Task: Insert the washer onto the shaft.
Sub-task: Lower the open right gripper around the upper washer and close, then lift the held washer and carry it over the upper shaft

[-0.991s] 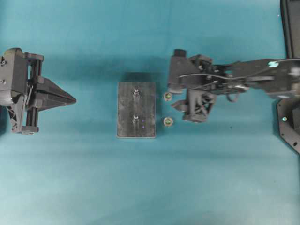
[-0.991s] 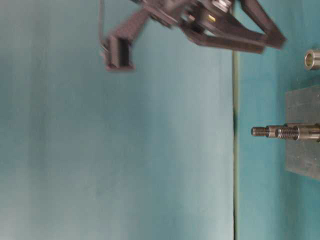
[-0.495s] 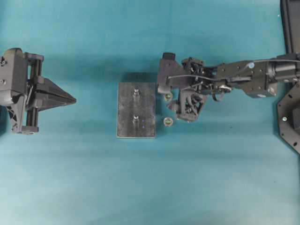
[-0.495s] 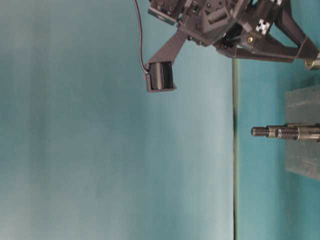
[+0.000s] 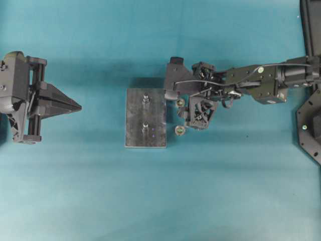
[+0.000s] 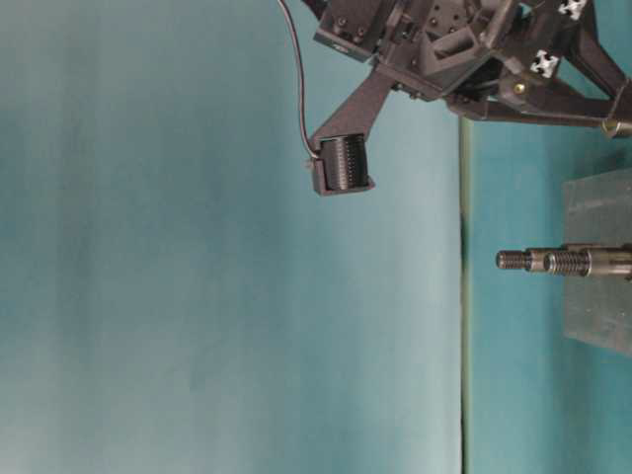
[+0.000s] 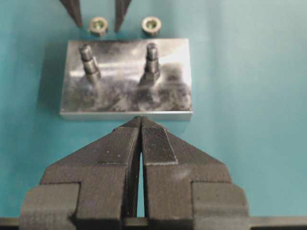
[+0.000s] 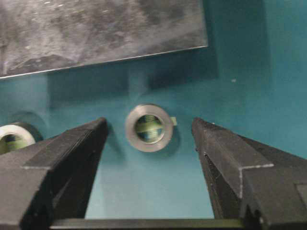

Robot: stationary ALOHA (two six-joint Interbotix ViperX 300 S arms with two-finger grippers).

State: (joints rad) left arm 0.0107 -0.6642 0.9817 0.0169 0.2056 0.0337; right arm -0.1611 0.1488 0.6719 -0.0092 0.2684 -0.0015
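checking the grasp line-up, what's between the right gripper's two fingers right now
One washer lies flat on the teal table between the open right gripper fingers, touching neither, in the right wrist view. The second washer sits outside them.

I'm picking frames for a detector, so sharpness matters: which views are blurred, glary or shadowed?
Right wrist view: washer fairly sharp, the near fingers soft, the metal block mottled with reflections. Left wrist view: glare on the block around the shafts, shut left gripper crisp. Overhead view: even light, soft shadow above the block. Table-level view: slightly soft, no glare.
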